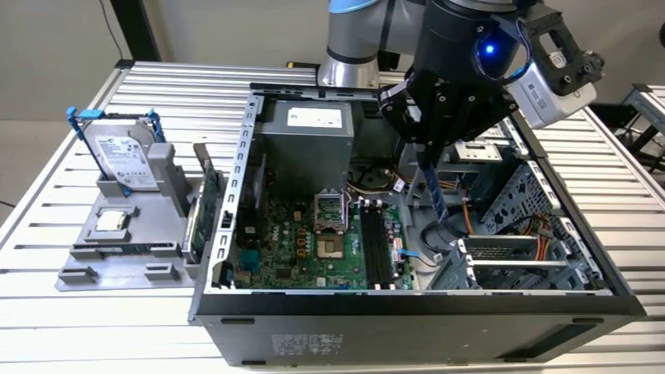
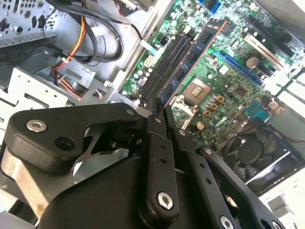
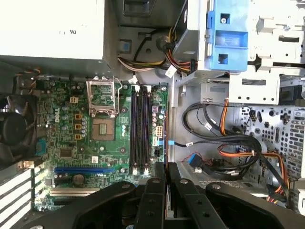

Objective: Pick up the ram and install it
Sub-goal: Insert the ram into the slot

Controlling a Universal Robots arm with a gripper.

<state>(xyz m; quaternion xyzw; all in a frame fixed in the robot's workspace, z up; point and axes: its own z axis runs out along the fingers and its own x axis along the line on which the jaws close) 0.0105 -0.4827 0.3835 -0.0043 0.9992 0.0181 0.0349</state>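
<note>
The gripper (image 2: 160, 109), clamped on the ram (image 2: 195, 55) to the right of the black slots (image 3: 140, 126), risks jamming it if it lands tilted or misaligned.

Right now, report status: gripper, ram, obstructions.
Gripper shut on the ram. Ram held just right of the motherboard, not yet in the slots. Black cables beside the slots, not across them.

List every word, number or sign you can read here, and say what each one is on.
motherboard: DELL.
power supply label: print too small to read.
hard drive label: too small to read.
case front sticker: too small to read.
ram, clamped in the gripper: no legible marking.
</note>
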